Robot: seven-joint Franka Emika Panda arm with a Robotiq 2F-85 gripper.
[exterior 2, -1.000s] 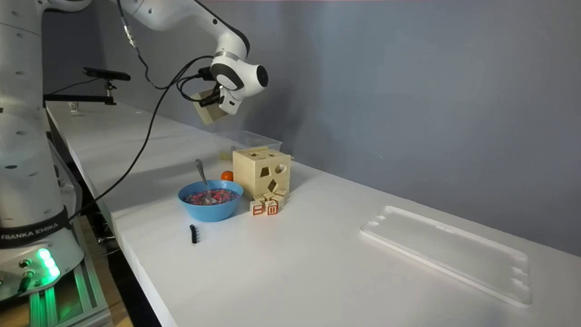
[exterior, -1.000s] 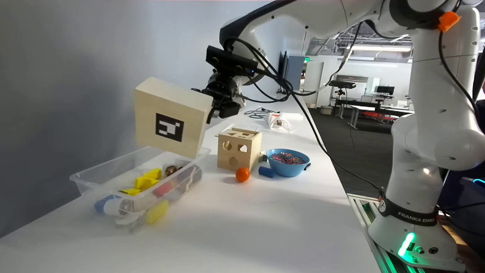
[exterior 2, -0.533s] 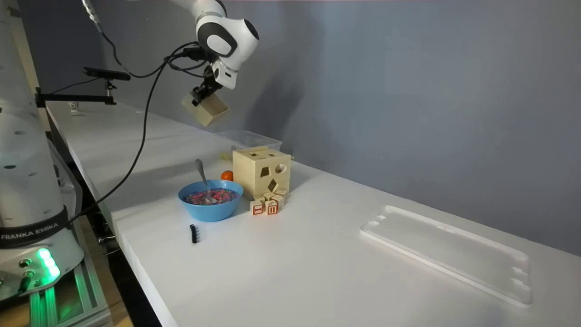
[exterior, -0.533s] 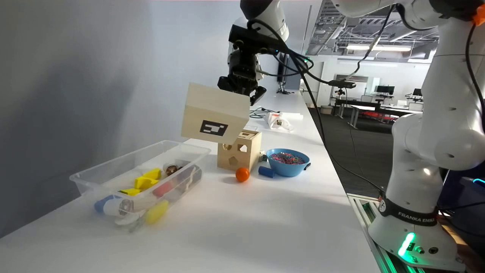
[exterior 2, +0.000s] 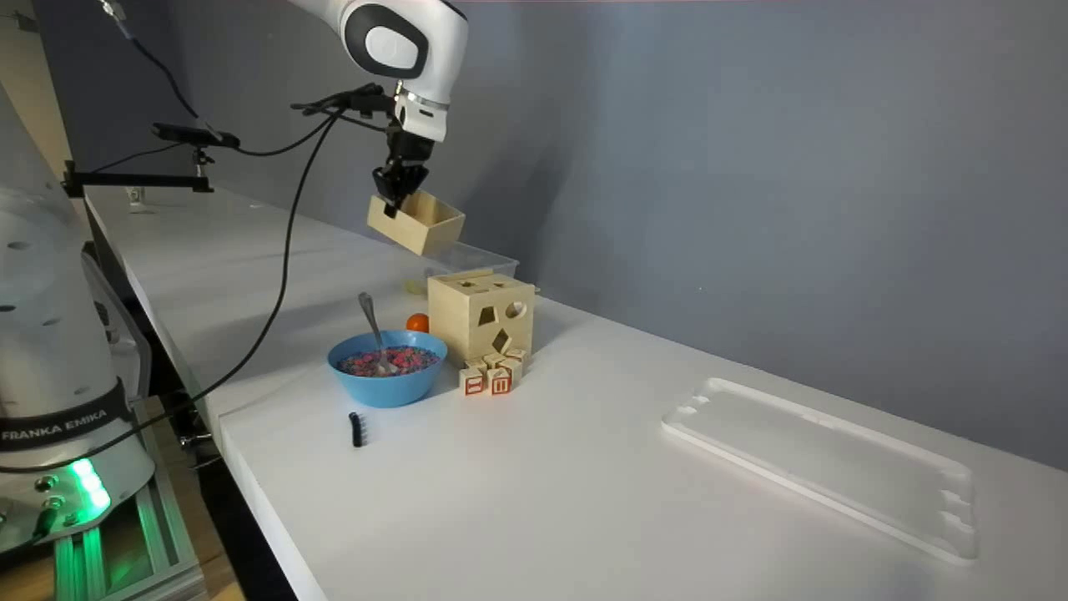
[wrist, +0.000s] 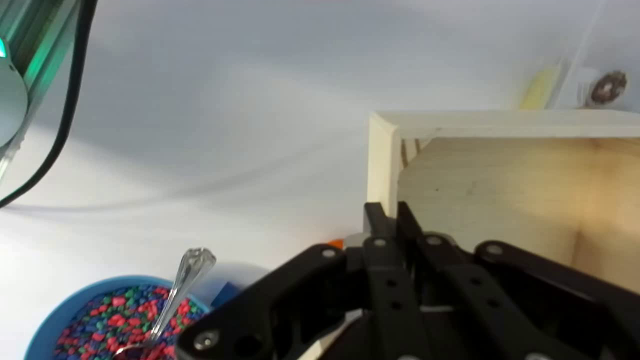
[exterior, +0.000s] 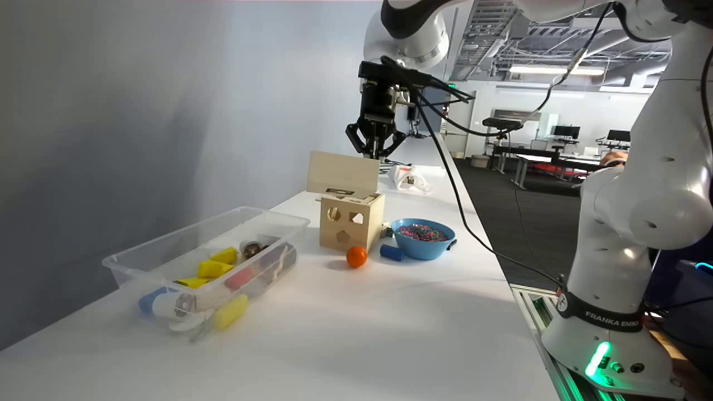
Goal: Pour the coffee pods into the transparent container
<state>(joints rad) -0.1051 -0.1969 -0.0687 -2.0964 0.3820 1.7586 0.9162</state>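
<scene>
The transparent container (exterior: 172,234) stands on the table by the wall, and part of it shows in an exterior view (exterior 2: 484,260). In it lie yellow coffee pods (exterior: 214,268), a red one (exterior: 240,277) and a brown disc-like one (exterior: 252,249). My gripper (wrist: 387,212) is shut on one wall of the light wooden box (wrist: 450,122) and holds it in the air. The box also shows in both exterior views (exterior: 342,172) (exterior 2: 417,229), slightly tilted, its opening upward. No pods show in the visible part of its inside. The gripper shows in both exterior views (exterior: 376,151) (exterior 2: 392,207).
A wooden shape cube (exterior: 348,223) stands below and near the held box, with an orange ball (exterior: 356,256) and a blue cylinder (exterior: 391,252) beside it. A blue bowl (exterior 2: 388,391) holds a spoon. Letter blocks (exterior 2: 499,382), a black piece (exterior 2: 357,430) and a clear lid (exterior 2: 822,455) lie around.
The gripper has carried the wooden box away from above the container, toward the shape cube. The box has turned from steeply tilted to nearly level. The pods in the container have not moved.
</scene>
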